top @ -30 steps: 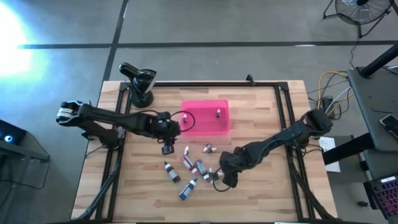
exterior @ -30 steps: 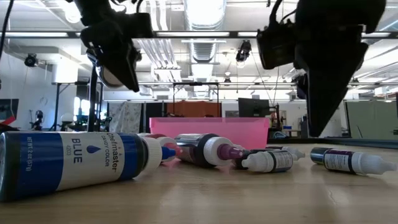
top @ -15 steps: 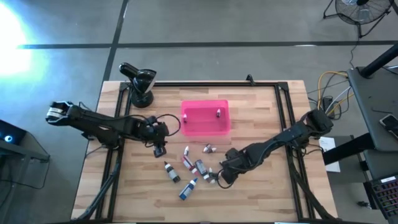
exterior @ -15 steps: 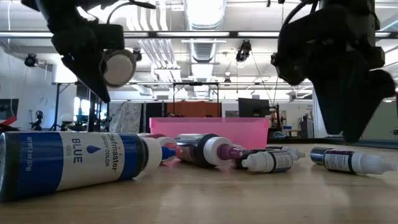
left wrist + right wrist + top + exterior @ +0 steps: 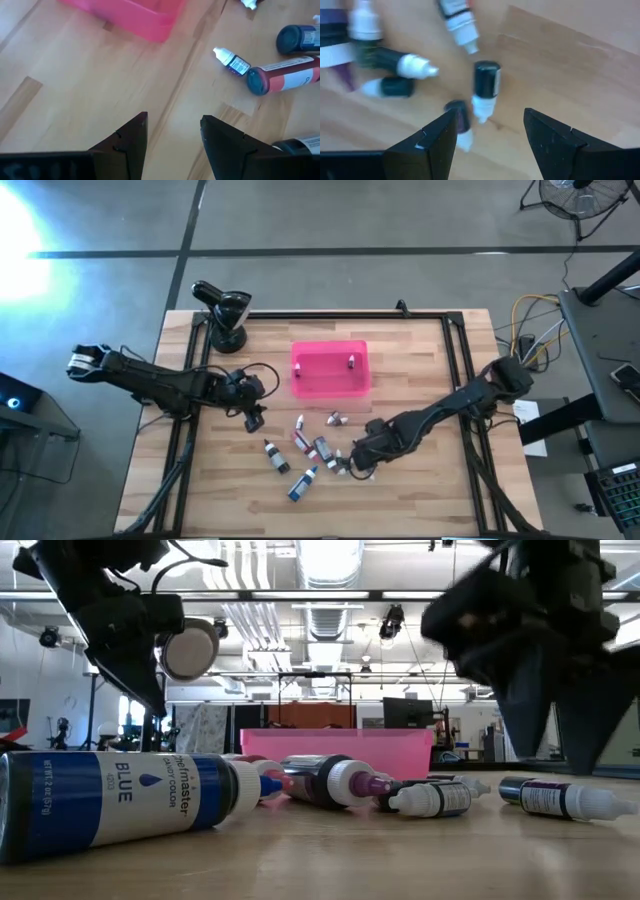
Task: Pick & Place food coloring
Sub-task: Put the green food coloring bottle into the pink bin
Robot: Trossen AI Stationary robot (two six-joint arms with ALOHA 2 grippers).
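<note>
Several food coloring bottles (image 5: 315, 448) lie on their sides in a loose cluster on the wooden table, in front of the pink tray (image 5: 300, 370). Two more bottles sit inside the tray. A large blue bottle (image 5: 120, 795) lies closest to the near edge. My right gripper (image 5: 352, 468) hovers open at the right end of the cluster. In its wrist view (image 5: 490, 135) a dark bottle with a white tip (image 5: 485, 85) and a second one (image 5: 460, 117) lie just ahead of the fingers. My left gripper (image 5: 255, 418) is open and empty left of the cluster (image 5: 172, 135).
A black camera stand (image 5: 225, 315) occupies the far left corner. Dark metal rails (image 5: 455, 370) frame the tabletop. Bare wood lies right of the tray and along the near edge. The left wrist view shows the tray's corner (image 5: 130, 15) and bottles (image 5: 290, 75) off to one side.
My left gripper has drawn back from the tray's near left corner toward the table's left edge, staying open and empty. My right gripper has edged toward the bottle cluster, come down a little and turned. No bottle has moved.
</note>
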